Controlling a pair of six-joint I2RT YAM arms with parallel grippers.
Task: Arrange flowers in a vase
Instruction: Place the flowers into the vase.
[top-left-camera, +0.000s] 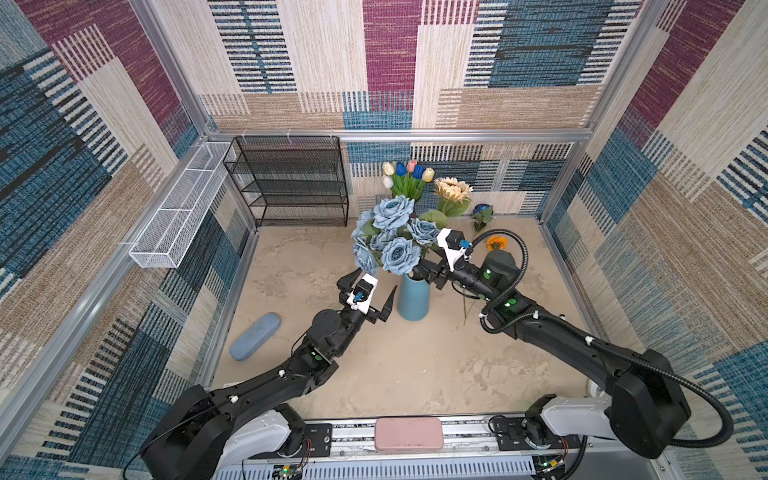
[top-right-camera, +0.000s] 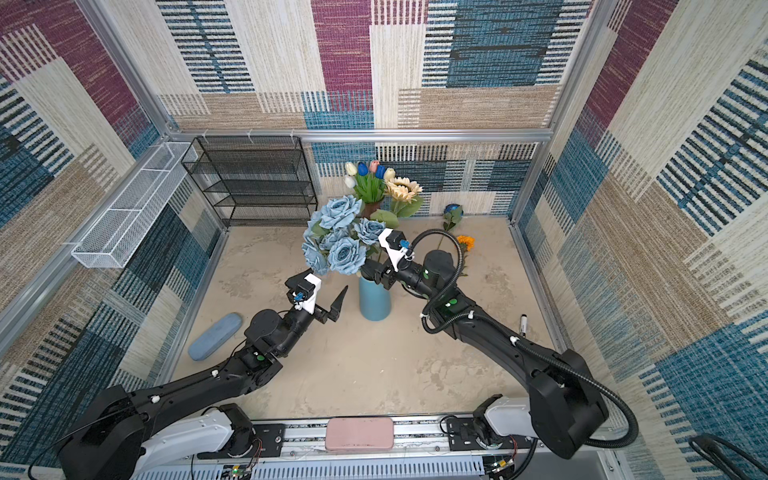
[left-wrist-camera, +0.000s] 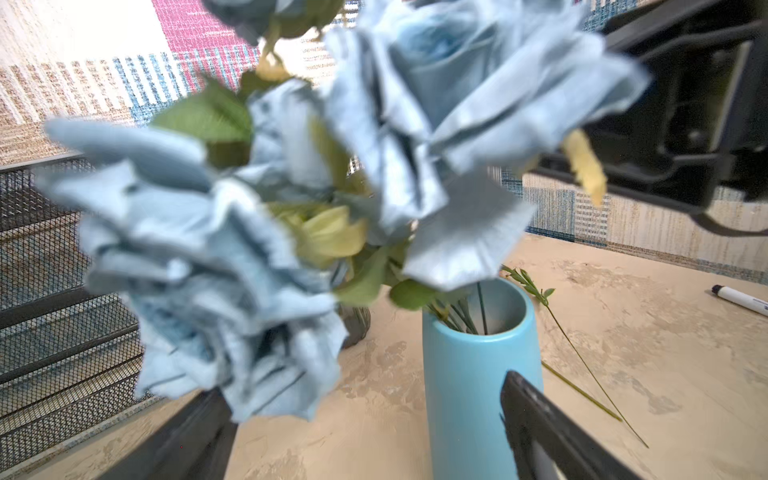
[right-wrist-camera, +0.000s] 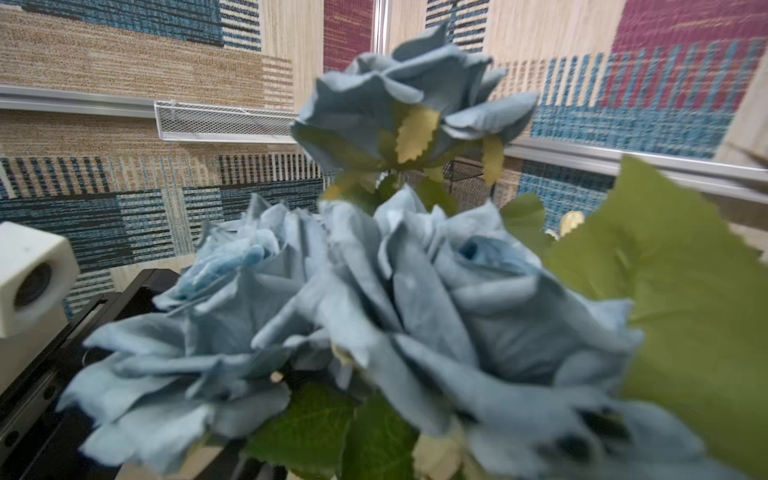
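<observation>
Item: pale blue rose bunch (top-left-camera: 390, 237), stems standing in a blue vase (top-left-camera: 413, 301) near the middle of the table (top-left-camera: 395, 374), blooms spreading above and to the left of the vase mouth. Left gripper (top-left-camera: 370, 293): jaws spread wide and empty, just beside the vase on its left, one finger (top-left-camera: 390, 303) close to the vase wall, the lower roses overhanging it. Right gripper (top-left-camera: 424, 269): at the vase mouth among the stems and leaves; the foliage hides its fingers, so whether it grips cannot be told. Tulips (top-left-camera: 409, 174), white, blue, pink and yellow: upright at the back wall behind the vase. Cream sunflower (top-left-camera: 452, 189): just right of the tulips. Deep blue rose (top-left-camera: 482, 210) and small orange bloom (top-left-camera: 494, 242): lying on the table, back right. Also present: black mesh rack (top-left-camera: 291, 183), white wire basket (top-left-camera: 183, 208), blue-grey case (top-left-camera: 254, 336), pink case (top-left-camera: 408, 433), marker (top-right-camera: 523, 324)
</observation>
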